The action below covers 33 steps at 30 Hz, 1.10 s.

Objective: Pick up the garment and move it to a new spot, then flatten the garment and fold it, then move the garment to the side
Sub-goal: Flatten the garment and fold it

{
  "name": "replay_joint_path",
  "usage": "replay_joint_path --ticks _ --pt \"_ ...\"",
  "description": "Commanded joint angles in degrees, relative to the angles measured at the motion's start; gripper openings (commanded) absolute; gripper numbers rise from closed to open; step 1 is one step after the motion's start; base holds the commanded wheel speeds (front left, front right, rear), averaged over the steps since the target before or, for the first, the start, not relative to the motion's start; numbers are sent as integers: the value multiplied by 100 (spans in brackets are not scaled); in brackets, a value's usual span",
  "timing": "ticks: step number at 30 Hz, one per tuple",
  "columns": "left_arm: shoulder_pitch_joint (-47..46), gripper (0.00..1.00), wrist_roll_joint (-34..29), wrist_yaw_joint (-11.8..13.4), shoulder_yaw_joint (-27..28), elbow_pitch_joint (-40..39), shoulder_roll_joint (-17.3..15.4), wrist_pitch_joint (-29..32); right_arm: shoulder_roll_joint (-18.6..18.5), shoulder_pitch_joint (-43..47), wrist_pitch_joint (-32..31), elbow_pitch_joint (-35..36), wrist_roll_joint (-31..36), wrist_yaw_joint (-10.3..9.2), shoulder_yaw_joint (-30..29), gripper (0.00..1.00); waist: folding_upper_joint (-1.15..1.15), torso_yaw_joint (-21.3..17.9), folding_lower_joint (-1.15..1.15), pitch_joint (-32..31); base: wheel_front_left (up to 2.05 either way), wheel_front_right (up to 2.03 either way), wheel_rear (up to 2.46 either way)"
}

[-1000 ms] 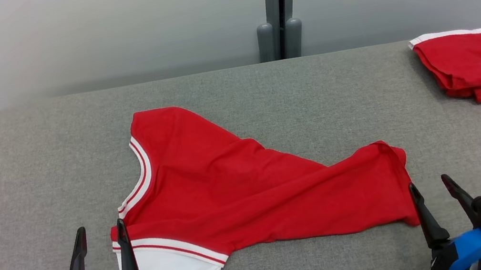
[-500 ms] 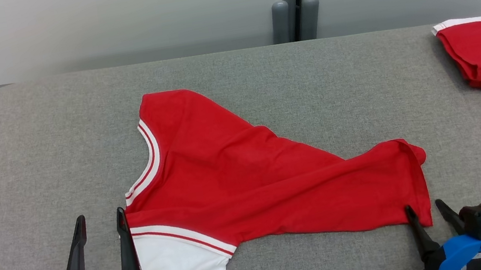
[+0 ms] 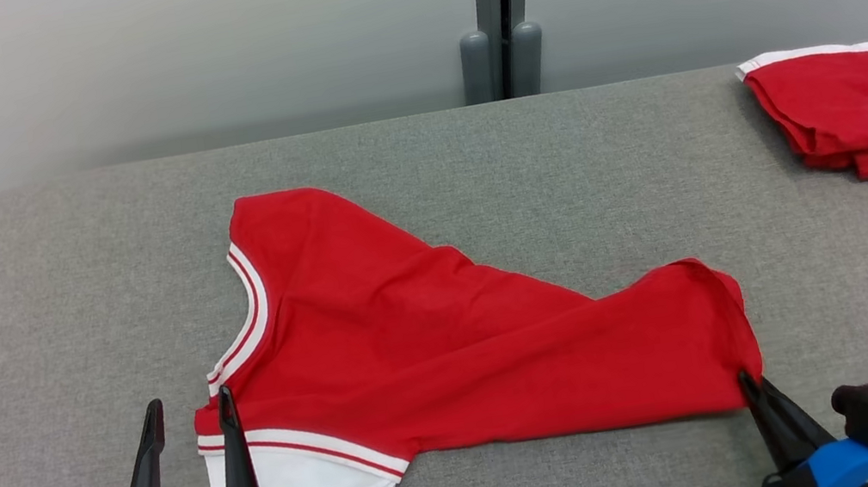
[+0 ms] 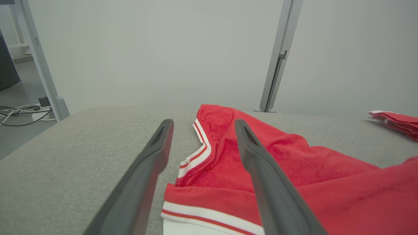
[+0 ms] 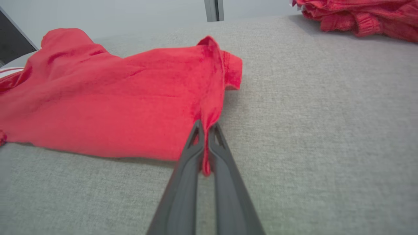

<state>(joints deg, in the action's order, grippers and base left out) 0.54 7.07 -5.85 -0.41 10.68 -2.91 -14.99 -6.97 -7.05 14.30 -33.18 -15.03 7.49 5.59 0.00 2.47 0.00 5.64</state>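
Pinching garment [image 5: 114, 98] corner, R gripper [image 5: 205, 126] low

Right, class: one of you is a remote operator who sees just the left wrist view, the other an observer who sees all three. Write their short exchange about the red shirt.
Operator: My left gripper is open at the collar. What is the other arm doing?
Observer: The right gripper is shut on a corner of the shirt, at the hem end.
Operator: Does the shirt lie flat?
Observer: No. In the head view it is creased and narrows towards that corner, on the grey table.
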Motion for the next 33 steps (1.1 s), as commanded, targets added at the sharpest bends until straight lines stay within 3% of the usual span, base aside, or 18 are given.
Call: replay_joint_path --ticks 1,8,14,15,16,25,33 --pt "36 100 12 7 28 3 2 -26 -130 150 -55 145 -90 1 21 0 0 -44 0 -40 0 0 0" --pt "115 100 21 4 39 -6 4 -26 -491 1162 -795 1610 -695 1 -119 0 0 -200 0 -96 0 0 0" --pt "75 100 29 -17 41 13 3 -26 -465 1632 -1370 2092 -733 1 -310 0 0 -280 0 -54 0 0 0" --pt "66 100 27 -18 39 17 1 -26 -462 1658 -1372 2108 -629 1 -345 36 0 -282 0 -48 0 0 0" --pt "55 100 21 -17 32 18 2 -26 -427 1663 -1344 2101 -562 1 -404 100 0 -281 0 -43 0 0 0" --pt "115 100 -83 -38 110 -5 3 -26 -241 1344 -754 2268 -18 2 -695 100 0 -265 0 -148 0 0 0" --pt "216 100 -170 22 95 -58 3 -26 -18 1047 -112 2508 340 2 -552 100 0 -216 0 -337 0 0 0"
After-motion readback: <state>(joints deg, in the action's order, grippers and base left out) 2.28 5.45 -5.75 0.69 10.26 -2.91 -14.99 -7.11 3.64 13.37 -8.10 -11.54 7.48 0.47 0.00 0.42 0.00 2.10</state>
